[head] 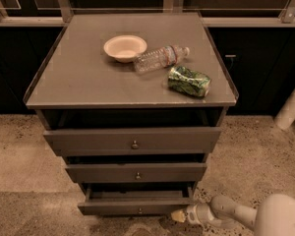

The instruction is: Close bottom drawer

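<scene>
The bottom drawer [137,207] is the lowest and narrowest of three dark grey-brown fronts. It stands pulled out, with its box interior showing above the front and a tiny knob [140,211] at centre. My gripper [179,216] is low at the drawer's right front corner, pointing left and close to or touching the front's right end. The white arm [246,215] comes in from the bottom right.
The top drawer [132,140] and middle drawer [136,172] sit above. On the cabinet top [78,77] lie a cream bowl [125,47], a clear plastic bottle [160,58] and a green crushed drink can [189,81]. Speckled floor surrounds the cabinet. A white post [291,107] stands at right.
</scene>
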### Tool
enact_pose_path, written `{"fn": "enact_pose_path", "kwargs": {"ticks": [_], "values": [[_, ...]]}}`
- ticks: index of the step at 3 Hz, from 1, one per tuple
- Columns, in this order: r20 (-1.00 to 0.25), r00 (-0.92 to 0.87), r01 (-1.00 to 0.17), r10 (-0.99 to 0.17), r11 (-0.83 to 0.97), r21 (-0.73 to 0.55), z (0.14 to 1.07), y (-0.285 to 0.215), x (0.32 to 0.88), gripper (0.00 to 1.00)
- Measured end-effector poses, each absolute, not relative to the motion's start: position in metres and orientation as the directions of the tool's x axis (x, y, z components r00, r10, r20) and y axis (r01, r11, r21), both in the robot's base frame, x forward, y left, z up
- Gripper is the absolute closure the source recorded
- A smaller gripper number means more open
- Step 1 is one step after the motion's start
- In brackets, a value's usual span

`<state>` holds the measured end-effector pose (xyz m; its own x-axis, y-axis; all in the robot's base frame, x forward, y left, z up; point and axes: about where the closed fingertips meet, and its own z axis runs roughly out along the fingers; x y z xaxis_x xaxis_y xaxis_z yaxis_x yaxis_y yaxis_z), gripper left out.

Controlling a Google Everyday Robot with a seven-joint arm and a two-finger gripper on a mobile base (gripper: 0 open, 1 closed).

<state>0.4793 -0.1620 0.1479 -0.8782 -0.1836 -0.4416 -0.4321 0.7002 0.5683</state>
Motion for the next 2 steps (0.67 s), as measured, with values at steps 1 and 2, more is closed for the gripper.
{"fn": "enact_pose_path", "kwargs": {"ticks": [1, 2], "values": [[-0.507, -0.844, -0.469, -0.177, 0.703, 0.534, 0.157, -0.158, 0.504, 1.00], [-0.563, -0.807, -0.501, -0.177, 0.710, 0.495, 0.166, -0.155, 0.526, 1.00]]}}
